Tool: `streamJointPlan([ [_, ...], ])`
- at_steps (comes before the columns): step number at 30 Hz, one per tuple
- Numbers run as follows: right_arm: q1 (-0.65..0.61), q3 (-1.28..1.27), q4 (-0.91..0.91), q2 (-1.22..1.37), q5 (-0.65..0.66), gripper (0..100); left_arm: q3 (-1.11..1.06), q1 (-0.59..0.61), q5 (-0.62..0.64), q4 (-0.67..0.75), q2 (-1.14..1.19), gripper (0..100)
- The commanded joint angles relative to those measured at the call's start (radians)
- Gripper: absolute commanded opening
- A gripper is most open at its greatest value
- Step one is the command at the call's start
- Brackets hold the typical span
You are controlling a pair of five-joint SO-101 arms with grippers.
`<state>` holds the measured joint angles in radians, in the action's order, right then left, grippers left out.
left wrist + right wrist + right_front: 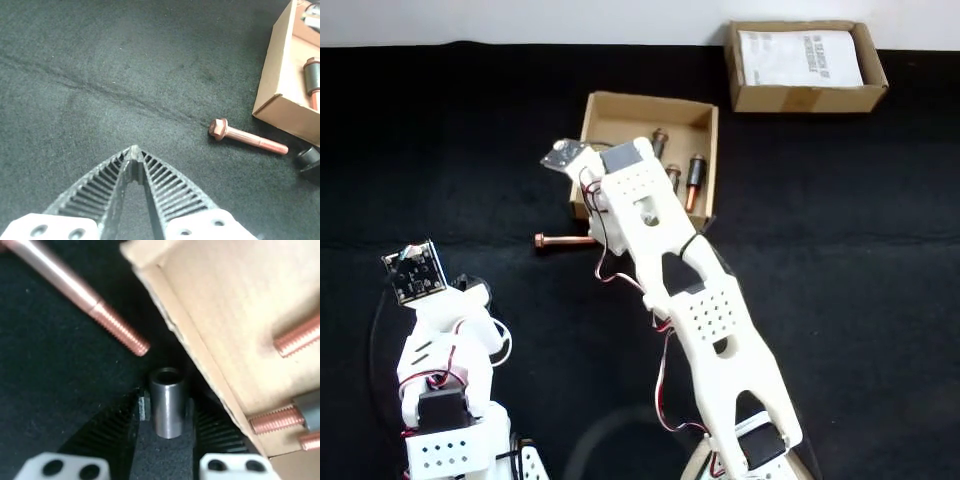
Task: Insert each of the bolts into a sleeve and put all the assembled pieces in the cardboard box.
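Nearest the bases, the left gripper (134,151) hovers over the black felt-covered table (840,260) with its ribbed fingers pressed together at the tips and nothing between them. Farther in, the right gripper (166,409) is clamped on a short dark-grey metal sleeve (167,395), held with its open bore facing away from the wrist, just beside the outer wall of the open brown cardboard box (650,99). A long copper-coloured flanged bolt (565,240) lies flat on the cloth just outside that box, its threaded end pointing toward the sleeve's mouth and close to it but apart from it. Inside the box rest copper bolts already fitted in dark sleeves (695,182). At the far edge sits a second, smaller cardboard box (805,98) holding a white printed sheet (800,57).
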<state>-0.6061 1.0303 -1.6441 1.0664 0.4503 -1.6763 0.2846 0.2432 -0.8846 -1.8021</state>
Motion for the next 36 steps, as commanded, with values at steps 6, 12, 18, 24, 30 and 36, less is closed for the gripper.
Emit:
streamJointPlan([
  [6,-0.007,0.147,0.01,0.008,-0.14,0.7,-0.019,0.008,-0.008,0.0,-0.008,1],
  [12,-0.012,0.452,-0.099,0.005,-0.227,0.7,-0.019,0.005,-0.005,0.0,-0.007,1],
  [18,-0.004,0.757,-0.119,-0.039,-0.296,0.7,-0.019,0.002,-0.002,0.0,-0.002,1],
  [24,0.033,0.711,-0.119,-0.257,-0.422,0.7,-0.019,-0.028,0.199,-0.008,-0.001,1],
  [30,0.03,0.705,-0.122,-0.444,-0.569,0.6,-0.018,-0.035,0.213,-0.006,-0.001,1],
  [36,0.027,0.43,-0.122,-0.639,-0.634,0.6,0.108,-0.084,0.213,-0.037,0.044,1],
])
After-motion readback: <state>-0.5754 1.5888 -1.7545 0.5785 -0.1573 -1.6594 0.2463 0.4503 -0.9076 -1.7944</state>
